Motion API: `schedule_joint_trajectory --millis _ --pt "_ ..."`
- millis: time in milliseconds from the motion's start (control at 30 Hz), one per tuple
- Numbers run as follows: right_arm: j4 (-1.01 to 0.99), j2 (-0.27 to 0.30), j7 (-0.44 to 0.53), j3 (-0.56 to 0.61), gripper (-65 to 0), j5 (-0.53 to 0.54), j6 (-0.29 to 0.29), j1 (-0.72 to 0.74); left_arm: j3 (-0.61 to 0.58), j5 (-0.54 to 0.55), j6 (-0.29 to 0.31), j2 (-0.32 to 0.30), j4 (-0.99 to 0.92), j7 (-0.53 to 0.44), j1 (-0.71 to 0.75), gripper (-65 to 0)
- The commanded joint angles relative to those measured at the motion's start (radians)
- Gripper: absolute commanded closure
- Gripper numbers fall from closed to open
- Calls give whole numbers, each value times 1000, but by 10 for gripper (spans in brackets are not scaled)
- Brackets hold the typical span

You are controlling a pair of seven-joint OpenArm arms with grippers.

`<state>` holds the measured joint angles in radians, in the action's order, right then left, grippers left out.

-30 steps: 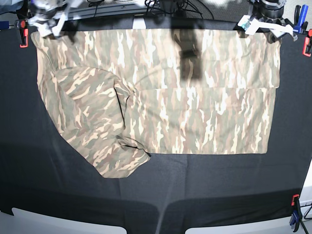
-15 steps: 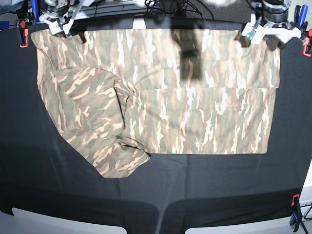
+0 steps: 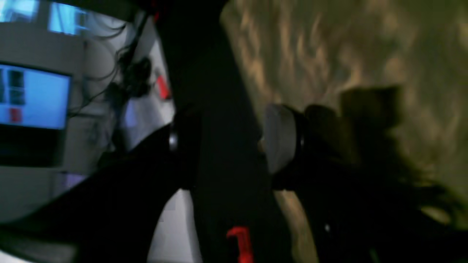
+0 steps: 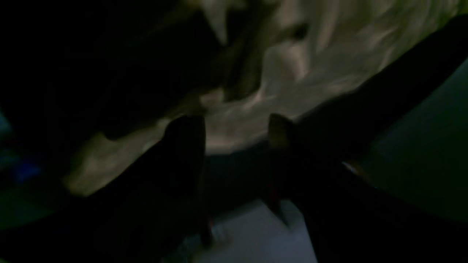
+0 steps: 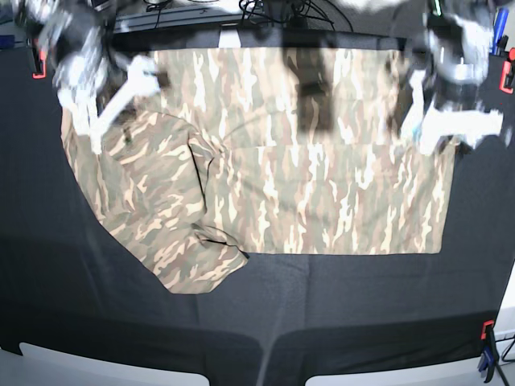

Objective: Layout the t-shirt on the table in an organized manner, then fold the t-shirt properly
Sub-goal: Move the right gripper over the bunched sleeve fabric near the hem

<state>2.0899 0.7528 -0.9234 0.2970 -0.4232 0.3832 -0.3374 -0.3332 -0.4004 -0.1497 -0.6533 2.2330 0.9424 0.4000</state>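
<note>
- the table (image 5: 338, 314) wears a black cloth, with red clamps (image 5: 38, 63) at its far corners.
- the t-shirt (image 5: 322, 185) lies spread on the far half.
- behind the table: cables (image 5: 282, 10) and a blue screen (image 3: 33, 96).
- left gripper (image 3: 234, 146) and right gripper (image 4: 236, 137): jaws apart, holding nothing.

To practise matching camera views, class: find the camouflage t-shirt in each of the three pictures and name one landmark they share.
Base view: the t-shirt spreads across the upper middle of the table.
Left wrist view: it fills the upper right, blurred.
Right wrist view: a pale, dim band runs from lower left to upper right.
Shared landmark: the black table cloth bordering the shirt's edge.
</note>
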Motion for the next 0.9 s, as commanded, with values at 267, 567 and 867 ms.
schedule_joint_trajectory --millis 267,567,867 --pt "13 -96 71 -110 -271 315 -195 225 5 227 -10 44 -161 -172 -339 -262" --pt "13 -231 70 -116 -271 334 -250 265 5 523 157 90 -757 -203 -760 -262" --pt "13 -246 55 -116 -271 326 -256 264 5 895 378 91 -1484 -337 -1156 -262"
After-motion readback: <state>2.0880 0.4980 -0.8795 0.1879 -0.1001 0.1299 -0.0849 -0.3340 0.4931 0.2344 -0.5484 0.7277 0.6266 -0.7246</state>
